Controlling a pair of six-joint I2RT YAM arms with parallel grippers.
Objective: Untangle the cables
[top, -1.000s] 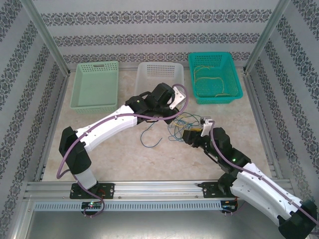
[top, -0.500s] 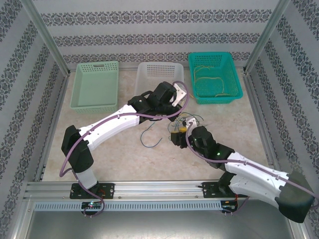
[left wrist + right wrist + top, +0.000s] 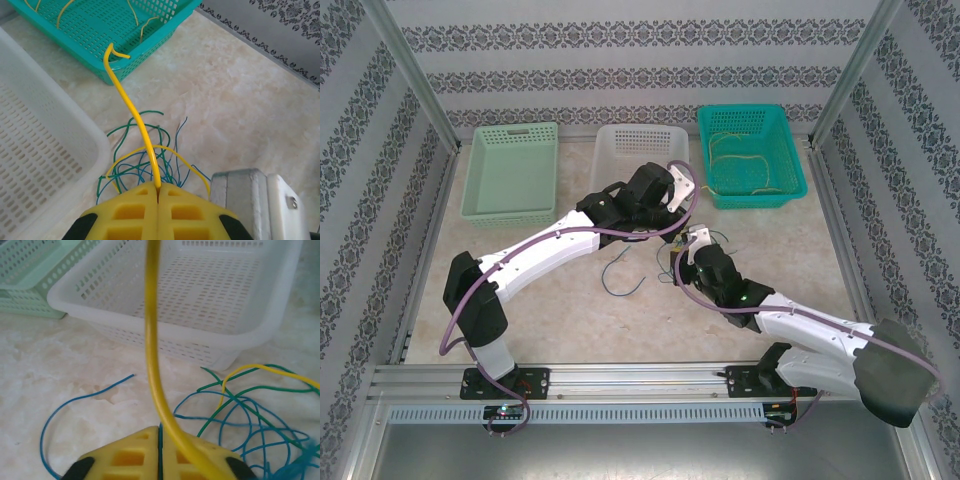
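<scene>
While both pincers sit closed over the heap, I read this as the pull-apart step: one wire gripped, not yet drawn free.

Left pincer [image 3: 158,187]: jaws fully together, a yellow cable [image 3: 134,107] clamped at the seam. It rises out of the grip, and its hooked free end sits up near the teal basket [image 3: 150,47].

Right pincer [image 3: 160,429]: jaws together too. A yellow strand [image 3: 150,315] comes up from the bottom edge and runs off the top of that wrist view. It doesn't look pinched: its lower part lies across one finger. I can't tell if it is the same wire the left one has.

The cables [image 3: 142,160] are a green, blue and yellow tangle lying on the surface [image 3: 240,100], just beside the corner of the white basket [image 3: 50,150] and right below both pincers. A single blue cable [image 3: 65,405] lies apart from the heap on its own. A few yellow ones lie inside the teal basket, so I take that as the yellow bin.

Next move, as I judge it: draw the gripped yellow wire up and away from the heap, slowly. Green and blue loops cross it low down and could ride up with it. If they do, I'd stop and shake or re-grip rather than drag the whole tangle.
</scene>
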